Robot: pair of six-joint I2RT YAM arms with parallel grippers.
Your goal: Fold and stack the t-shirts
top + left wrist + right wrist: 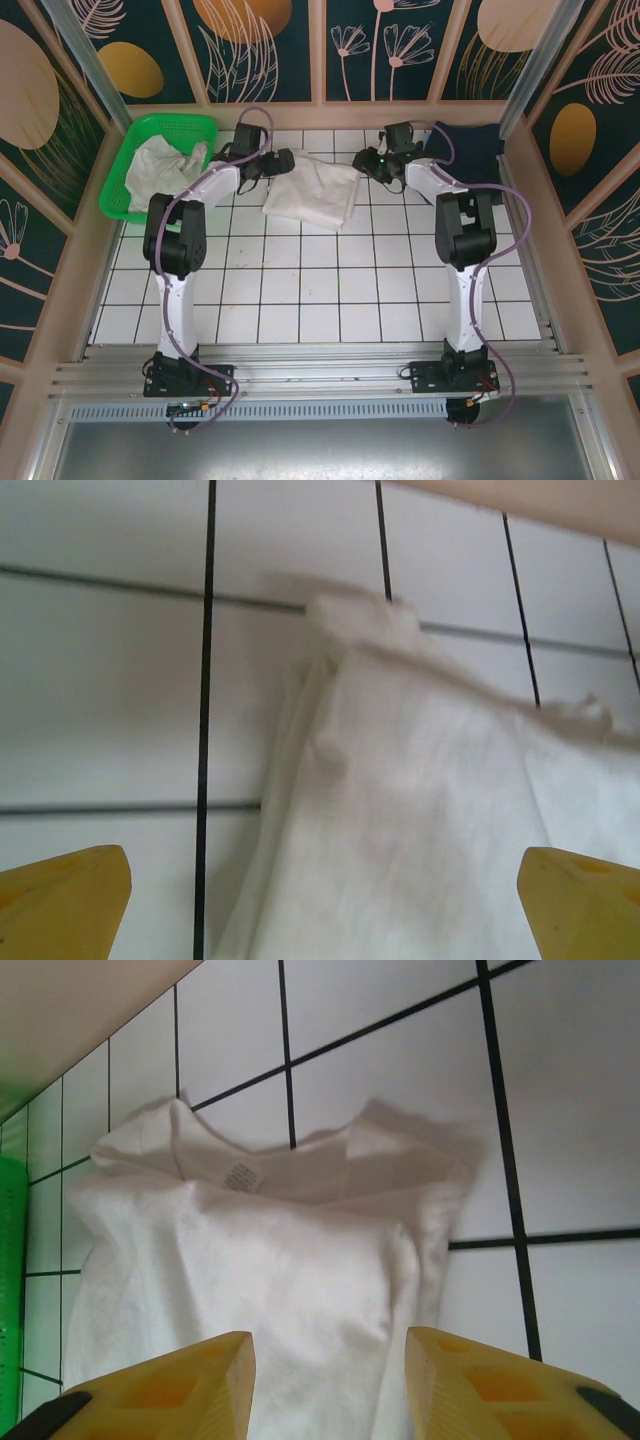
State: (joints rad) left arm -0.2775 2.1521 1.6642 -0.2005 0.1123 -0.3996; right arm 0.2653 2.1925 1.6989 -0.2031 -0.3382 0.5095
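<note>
A folded off-white t-shirt [312, 190] lies on the tiled table at the back middle. My left gripper [287, 162] hovers at its left back corner, and the yellow fingertips [62, 900] stand wide apart over the cloth [430, 810], gripping nothing. My right gripper [362, 160] is at the shirt's right back corner. Its yellow fingers [500, 1385] are parted above the collar end [260, 1260], clear of the fabric. Another crumpled off-white t-shirt [160, 168] fills the green basket. A dark navy t-shirt [472, 145] lies at the back right.
The green mesh basket [118, 190] stands at the back left corner, close to the left arm's elbow. Wooden walls border the table on the back and both sides. White tiles [330, 290] spread between the shirt and the arm bases.
</note>
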